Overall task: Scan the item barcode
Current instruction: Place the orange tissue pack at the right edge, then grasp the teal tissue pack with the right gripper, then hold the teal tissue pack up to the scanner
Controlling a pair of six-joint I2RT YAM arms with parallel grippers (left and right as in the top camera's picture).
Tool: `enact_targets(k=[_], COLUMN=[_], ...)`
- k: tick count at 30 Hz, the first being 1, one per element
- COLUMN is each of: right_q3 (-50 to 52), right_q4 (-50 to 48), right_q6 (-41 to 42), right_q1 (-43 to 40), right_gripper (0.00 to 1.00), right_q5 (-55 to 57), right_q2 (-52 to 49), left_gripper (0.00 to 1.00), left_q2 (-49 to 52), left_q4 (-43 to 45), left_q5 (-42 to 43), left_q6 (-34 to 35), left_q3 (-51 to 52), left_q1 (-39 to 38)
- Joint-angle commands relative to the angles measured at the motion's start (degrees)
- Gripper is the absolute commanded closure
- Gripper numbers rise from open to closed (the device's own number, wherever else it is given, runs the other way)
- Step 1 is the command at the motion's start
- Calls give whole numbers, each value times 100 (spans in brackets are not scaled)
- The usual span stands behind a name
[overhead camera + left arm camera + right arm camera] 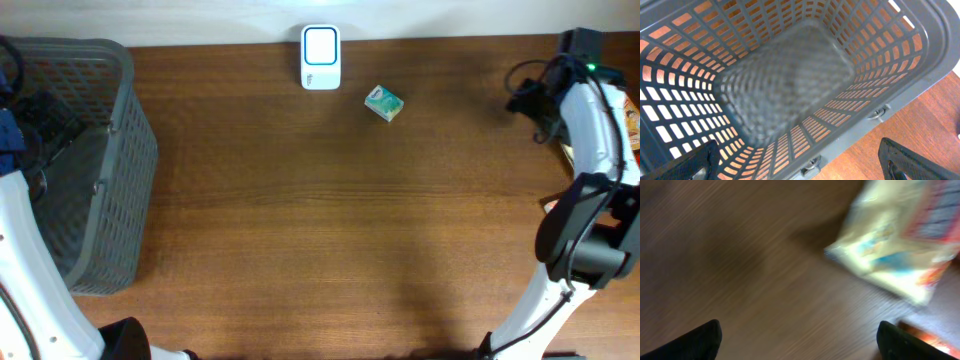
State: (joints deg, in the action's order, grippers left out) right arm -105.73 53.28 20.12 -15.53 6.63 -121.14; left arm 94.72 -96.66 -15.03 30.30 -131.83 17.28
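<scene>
Pickup is judged the step in hand: left end effector (796,145) and right end effector (799,324) are seen apart, empty. The box (384,103) is found on the counter (350,220) beside the scanner (320,57); a grasp is called for next.

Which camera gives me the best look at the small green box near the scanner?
Overhead. It shows the whole green box lying on the table just right of the white scanner. The left wrist view shows only the grey basket; the right wrist view shows a blurred yellow packet, not the box.
</scene>
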Motion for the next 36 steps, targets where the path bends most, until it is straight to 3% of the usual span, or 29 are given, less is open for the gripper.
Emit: enact_targets(k=[1,2,7,8,10,11,12,14,16,17,19,21,24,28,36], right_q3=[42,42,42,42,42,42,42,39,39,39,42,42,76,122,345], right_q4=[-444,-678,-3740,-3884,-3755,-3451,-2953,-2243,-1523,-1331,-1215,-892,212,2,-623], right_q6=[-1032,-1021,-1047,-1047,-1215,-1738,-2243,-2481,-2568,-2568,-2577,-3377,-4769,-5034,-4966], right_q1=[761,929,2232,2284,2315,2337,2393,2538,2815,2938,3156,3209,3206,3364,3416], right_gripper=[1,1,1,1,5,7,12,13,21,21,8,7,22,30,42], right_q5=[-2190,-2188,-1902,-1537,-1517,-1515,-1497,-1495,-1241,-887,599,743,249,107,343], right_q2=[118,76,-1318,-1547,-1792,-1784,-1665,-1335,-688,-372,245,518,101,-710,-1051], left_gripper=[1,1,1,1,1,1,1,1,1,1,1,1,1,1,1], left_q2=[-13,-13,-13,-13,-13,-13,-13,-13,-13,-13,-13,-13,-13,-13,-13], left_q4=[-4,-4,-4,-4,-4,-4,-4,-4,-4,-4,-4,-4,-4,-4,-4], left_q5=[-24,-24,-22,-22,-22,-22,-24,-22,-24,-22,-22,-24,-22,-24,-24], left_q6=[50,50,50,50,50,50,50,50,50,50,50,50,50,50,50], left_q3=[-20,-20,-20,-20,-20,-20,-20,-20,-20,-20,-20,-20,-20,-20,-20], left_q1=[28,31,26,26,26,26,26,26,26,26,26,26,26,26,26])
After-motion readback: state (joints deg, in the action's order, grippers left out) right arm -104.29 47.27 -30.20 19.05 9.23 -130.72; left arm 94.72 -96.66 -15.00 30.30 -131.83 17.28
